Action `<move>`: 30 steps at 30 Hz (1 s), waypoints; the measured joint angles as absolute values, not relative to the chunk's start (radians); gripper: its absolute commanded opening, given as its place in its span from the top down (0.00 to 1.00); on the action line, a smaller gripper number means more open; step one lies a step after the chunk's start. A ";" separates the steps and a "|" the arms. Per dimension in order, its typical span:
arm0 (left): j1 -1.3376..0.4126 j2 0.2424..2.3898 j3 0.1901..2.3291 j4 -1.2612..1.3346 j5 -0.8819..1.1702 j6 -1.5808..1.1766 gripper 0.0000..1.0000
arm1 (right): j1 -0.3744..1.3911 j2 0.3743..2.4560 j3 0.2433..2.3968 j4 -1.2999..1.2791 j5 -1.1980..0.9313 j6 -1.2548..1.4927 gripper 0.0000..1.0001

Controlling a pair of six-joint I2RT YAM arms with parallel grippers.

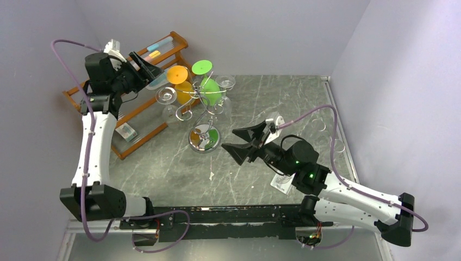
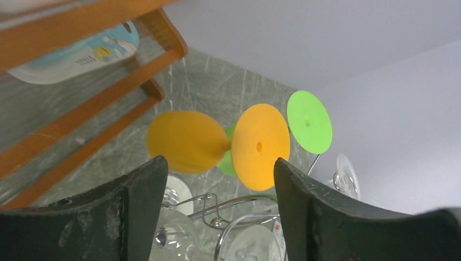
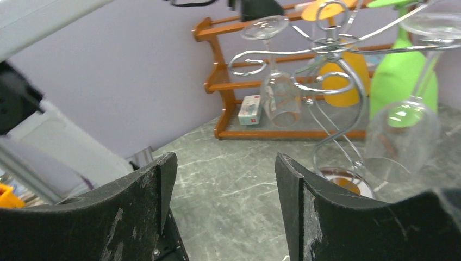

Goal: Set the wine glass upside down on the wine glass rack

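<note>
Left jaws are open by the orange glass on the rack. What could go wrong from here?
The left gripper frames the foot of the orange wine glass; a sideways retreat could knock it off the wine glass rack. Clear glasses hang just below; dipping could strike them. The right gripper hovers beside the rack; a nudge could rock it.

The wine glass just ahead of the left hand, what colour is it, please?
An orange wine glass; the left wrist view shows it best.

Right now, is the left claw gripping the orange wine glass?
No: the left claw stands open, its fingers clear of the orange wine glass, which hangs upside down on the wine glass rack.
</note>
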State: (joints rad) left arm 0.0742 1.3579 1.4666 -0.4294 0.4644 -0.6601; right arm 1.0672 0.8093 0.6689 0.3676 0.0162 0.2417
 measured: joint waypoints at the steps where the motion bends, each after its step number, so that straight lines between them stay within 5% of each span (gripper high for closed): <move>1: 0.080 1.345 1.481 -0.449 0.448 -0.645 0.18 | 1.067 0.812 0.684 0.349 0.037 0.248 0.30; 6: 0.100 1.260 1.513 -0.529 0.379 -0.561 0.04 | 1.067 0.819 0.747 0.234 0.158 0.271 0.30; 14: 0.079 0.995 1.476 -0.640 0.300 -0.389 0.04 | 1.061 0.897 0.905 -0.021 0.413 0.317 0.29; 20: -0.100 0.870 1.439 -0.641 0.287 -0.248 0.04 | 1.032 0.986 1.088 -0.216 0.575 0.373 0.29; 30: -0.363 0.679 1.216 -0.590 0.424 -0.066 0.03 | 0.674 1.089 1.225 -0.439 0.565 0.490 0.29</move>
